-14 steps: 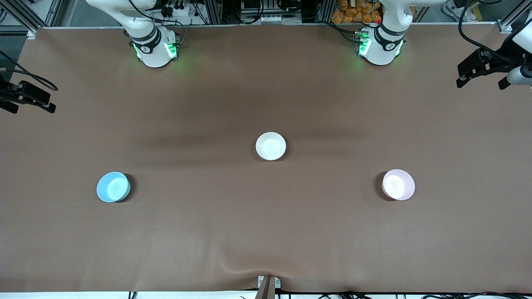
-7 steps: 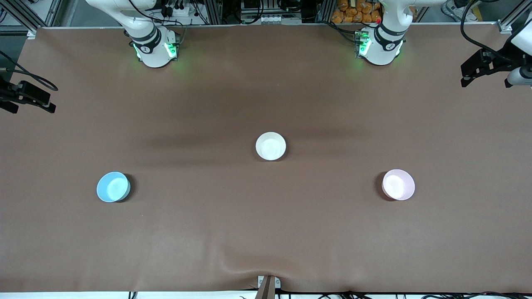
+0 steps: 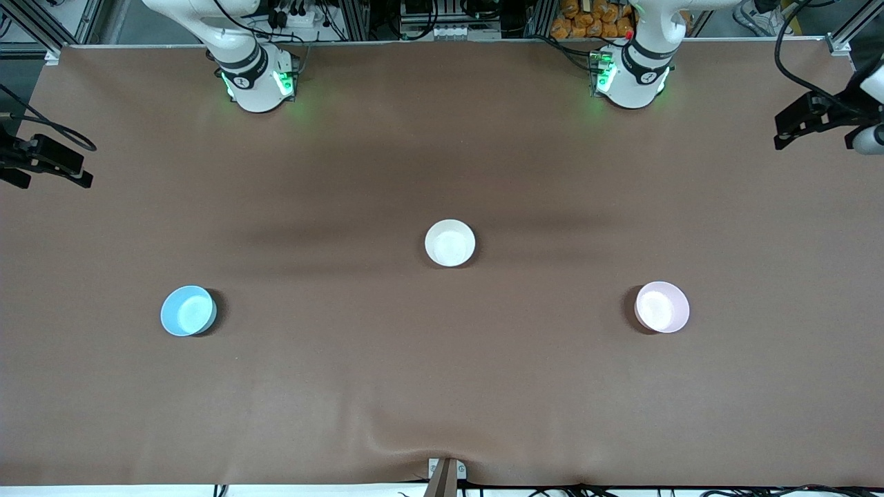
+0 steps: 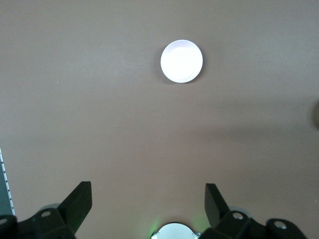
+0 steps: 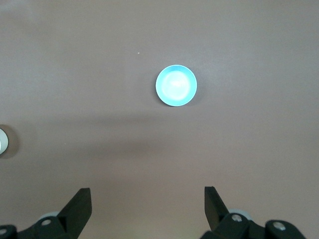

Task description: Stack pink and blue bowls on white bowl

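Note:
The white bowl point(image 3: 449, 243) stands mid-table. The sky-blue bowl point(image 3: 188, 310) sits toward the right arm's end and nearer the front camera. The pale pink bowl point(image 3: 661, 306) sits toward the left arm's end, equally near the camera. All three stand apart and upright. My left gripper point(image 3: 815, 131) hangs high over the table's edge at its own end, open and empty point(image 4: 148, 199). The left wrist view shows the pink bowl point(image 4: 181, 60) far below. My right gripper point(image 3: 52, 166) waits high at its end, open and empty point(image 5: 148, 201), with the blue bowl point(image 5: 176, 85) below.
The brown table cover point(image 3: 442, 386) has a wrinkle near the front edge by a small clamp point(image 3: 445, 473). The arm bases point(image 3: 259, 83) point(image 3: 628, 79) stand along the edge farthest from the camera. The white bowl's rim shows at the edge of the right wrist view point(image 4: 316, 114) point(image 5: 2, 141).
My left gripper has drifted outward toward the left arm's end of the table. The right arm and all three bowls have not moved.

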